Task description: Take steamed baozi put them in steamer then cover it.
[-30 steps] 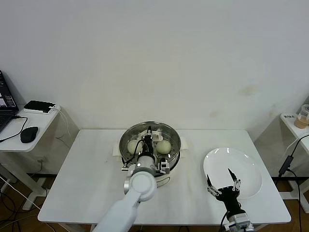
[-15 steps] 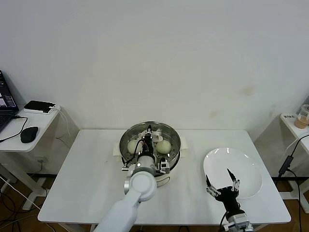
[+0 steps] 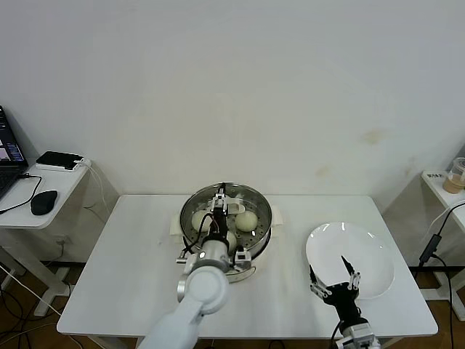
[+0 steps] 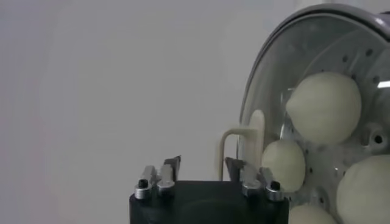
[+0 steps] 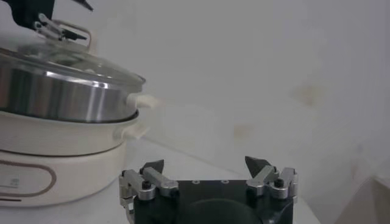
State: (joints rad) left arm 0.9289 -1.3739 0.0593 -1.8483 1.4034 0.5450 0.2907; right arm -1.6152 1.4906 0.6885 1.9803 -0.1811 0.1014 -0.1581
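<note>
The steamer (image 3: 268, 222) stands mid-table with the glass cover (image 3: 251, 201) resting on it. Through the glass I see steamed baozi (image 3: 247, 220) (image 4: 325, 107) on the perforated tray. My left gripper (image 3: 220, 200) (image 4: 204, 162) hovers over the cover, open, with its cream handle (image 4: 256, 130) just beyond the fingertips and nothing between them. Low at the table's front right, my right gripper (image 3: 334, 279) (image 5: 204, 163) is open and empty. From there the steamer (image 5: 55, 103) and cover (image 5: 76, 61) are at the side, and the left gripper (image 5: 52, 21) is above them.
A white plate (image 3: 367, 251) lies at the table's right, just past the right gripper. A side desk with a mouse (image 3: 43, 201) stands at far left. A small shelf with a cup (image 3: 457, 175) is at far right.
My left gripper has opened and let go of the cover's handle, and that arm has shifted slightly left. The cover stays on the steamer. The right arm has barely moved.
</note>
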